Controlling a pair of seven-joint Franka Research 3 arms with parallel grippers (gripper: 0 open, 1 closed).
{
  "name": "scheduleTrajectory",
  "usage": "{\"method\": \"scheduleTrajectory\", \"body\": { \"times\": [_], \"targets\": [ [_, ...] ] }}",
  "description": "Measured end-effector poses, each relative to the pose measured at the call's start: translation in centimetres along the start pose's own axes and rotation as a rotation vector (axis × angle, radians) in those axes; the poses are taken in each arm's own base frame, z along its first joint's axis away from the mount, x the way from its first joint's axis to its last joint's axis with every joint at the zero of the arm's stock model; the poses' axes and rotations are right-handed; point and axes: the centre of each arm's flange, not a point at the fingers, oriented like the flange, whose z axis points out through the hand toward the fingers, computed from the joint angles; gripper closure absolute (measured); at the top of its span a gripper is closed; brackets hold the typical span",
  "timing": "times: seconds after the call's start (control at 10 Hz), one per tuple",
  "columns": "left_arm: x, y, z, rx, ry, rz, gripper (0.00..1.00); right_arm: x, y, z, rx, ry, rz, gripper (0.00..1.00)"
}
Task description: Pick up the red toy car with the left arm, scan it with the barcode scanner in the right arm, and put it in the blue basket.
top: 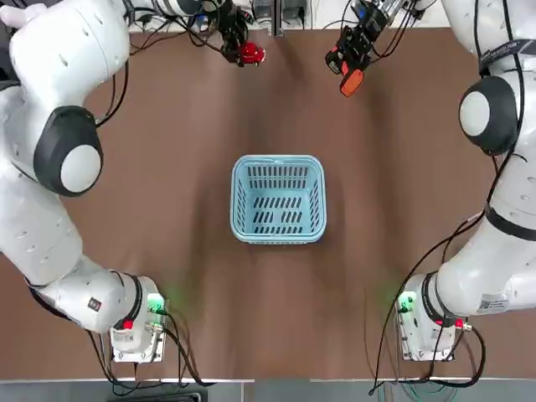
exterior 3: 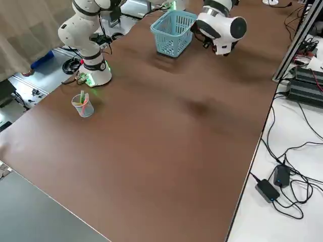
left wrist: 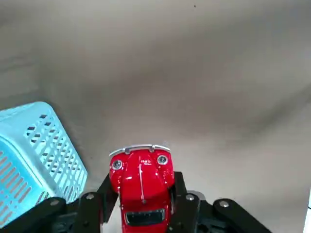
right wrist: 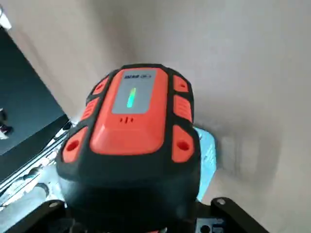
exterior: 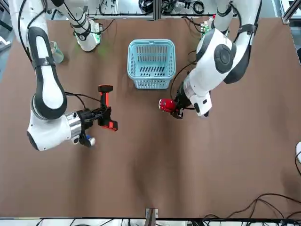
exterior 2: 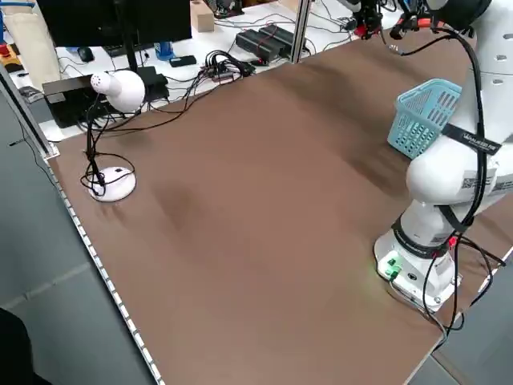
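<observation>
Seen from my station, the brown table (top: 276,335) carries both arms, reaching from the near edge towards the far side. The left arm (exterior: 218,61) ends at far left of centre, the right arm (exterior: 49,89) at far right. Centrally stands the blue basket (top: 278,199), upright. Right gripper (exterior: 101,114): jaws closed on the barcode scanner (right wrist: 129,116). Left gripper (left wrist: 144,189): jaws narrow, holding the red toy car (left wrist: 143,182) by its flanks, above the table, beyond the basket. I judge the car light, stiff and slippery; the sides are the proper hold, avoiding the bumper.
</observation>
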Motion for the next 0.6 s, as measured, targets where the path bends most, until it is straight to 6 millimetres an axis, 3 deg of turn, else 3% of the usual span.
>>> {"method": "scheduleTrajectory", "body": {
  "times": [0.2,0.4,0.6],
  "targets": [
    [-1.8,-0.2,2.0,0.015,0.041,-0.007,0.50,-0.9,-4.0,1.8,0.071,-0.039,-0.130,0.70],
    [-3.1,-0.3,2.8,0.014,0.059,-0.017,0.50,-2.0,-7.6,2.4,0.112,-0.055,-0.250,0.70],
    [-3.2,0.1,2.0,0.002,0.057,-0.042,0.50,-2.4,-8.4,2.6,0.128,-0.073,-0.306,0.70]
  ]
}}
